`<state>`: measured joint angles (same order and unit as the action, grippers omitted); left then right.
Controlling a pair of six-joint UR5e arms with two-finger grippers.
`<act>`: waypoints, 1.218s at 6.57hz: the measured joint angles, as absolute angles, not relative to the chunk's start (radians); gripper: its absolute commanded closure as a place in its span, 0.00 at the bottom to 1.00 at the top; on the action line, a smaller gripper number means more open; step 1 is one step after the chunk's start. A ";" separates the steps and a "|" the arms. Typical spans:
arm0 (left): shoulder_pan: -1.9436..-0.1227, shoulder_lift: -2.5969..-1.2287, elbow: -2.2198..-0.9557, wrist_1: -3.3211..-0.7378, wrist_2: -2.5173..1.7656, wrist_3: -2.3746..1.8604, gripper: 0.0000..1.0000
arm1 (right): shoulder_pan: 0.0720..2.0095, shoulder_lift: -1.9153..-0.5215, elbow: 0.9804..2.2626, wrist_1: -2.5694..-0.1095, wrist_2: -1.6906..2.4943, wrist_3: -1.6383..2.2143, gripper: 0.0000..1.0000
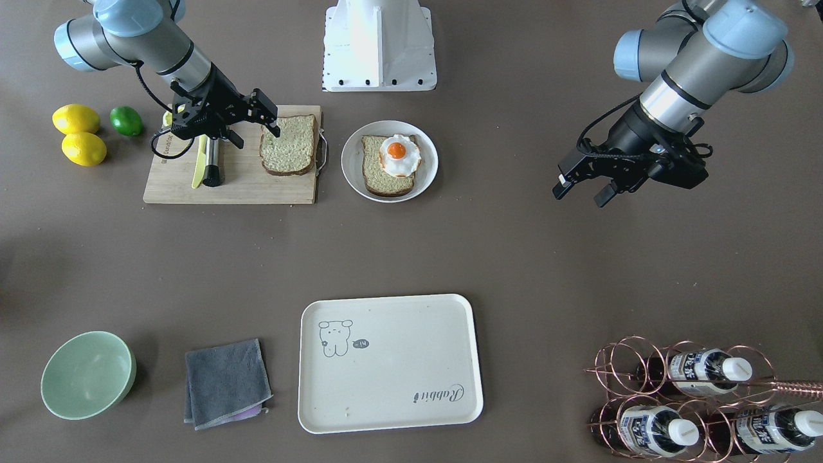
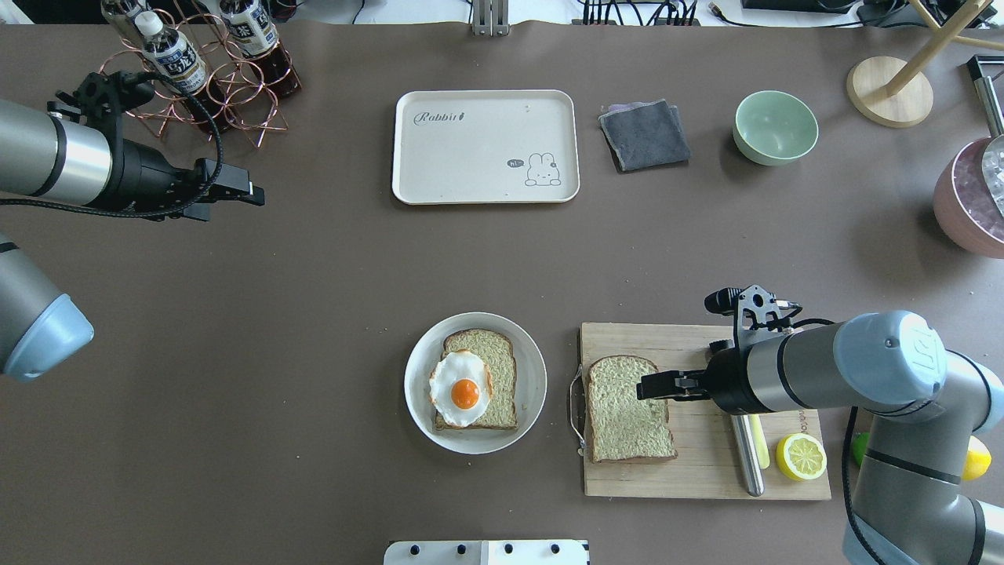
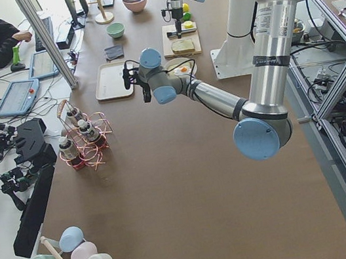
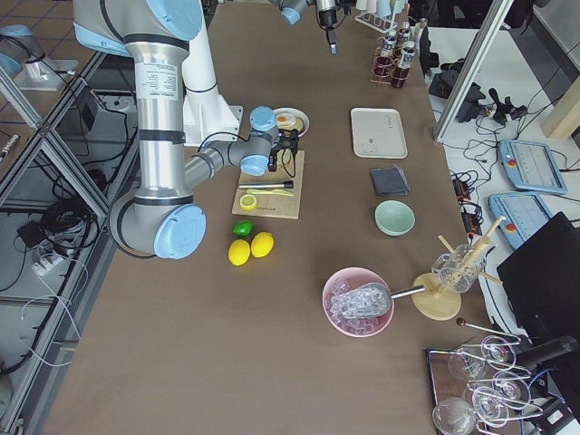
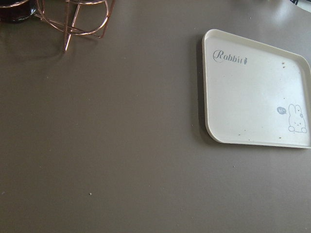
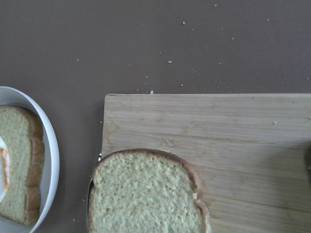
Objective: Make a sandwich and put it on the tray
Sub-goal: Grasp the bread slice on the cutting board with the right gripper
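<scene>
Close to the robot sits a round white plate (image 2: 535,392). One slice of bread (image 2: 499,351) lies on it, and the fried egg (image 2: 463,389) lies on top of that slice. Just beside the plate is a wooden board (image 2: 690,475). The other slice of bread (image 2: 627,412) lies flat on the board, at the end by the plate. A cut lemon (image 2: 801,456) lies at the board's other end.

The right arm reaches in low over the board, stretched out sideways toward the plate. The right gripper (image 2: 651,386) has its fingers apart and holds nothing. Its tip hangs over the edge of the other slice. It does not touch the bread.

Far across the table lies the cream tray (image 2: 471,149), flat, well apart from the bread. The left arm is held out sideways above the table, off to one side of the tray, near a copper rack of bottles (image 2: 235,86). The left gripper (image 1: 580,193) points toward the tray. Its fingers are spread and it holds nothing.
</scene>
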<state>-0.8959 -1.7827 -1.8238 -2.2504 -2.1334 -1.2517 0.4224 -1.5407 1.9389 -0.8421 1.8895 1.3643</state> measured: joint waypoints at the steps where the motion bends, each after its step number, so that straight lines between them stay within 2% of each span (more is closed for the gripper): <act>1: -0.896 -1.782 -1.824 -2.250 -2.133 -1.251 0.03 | 0.407 -1.527 1.922 -0.842 1.872 1.373 0.22; 2: -0.896 -1.781 -1.823 -2.250 -2.133 -1.250 0.03 | 0.393 -1.512 1.904 -0.843 1.858 1.387 0.38; 3: -0.896 -1.782 -1.822 -2.250 -2.134 -1.249 0.03 | 0.386 -1.504 1.895 -0.843 1.851 1.400 0.49; 4: -0.896 -1.785 -1.820 -2.250 -2.134 -1.248 0.03 | 0.383 -1.505 1.893 -0.844 1.849 1.405 0.50; 5: -0.896 -1.788 -1.816 -2.250 -2.134 -1.248 0.03 | 0.383 -1.510 1.892 -0.844 1.848 1.407 0.62; 6: -0.895 -1.789 -1.814 -2.250 -2.134 -1.247 0.03 | 0.383 -1.515 1.892 -0.846 1.848 1.408 0.98; 8: -0.895 -1.791 -1.811 -2.250 -2.133 -1.247 0.03 | 0.383 -1.518 1.892 -0.848 1.846 1.407 1.00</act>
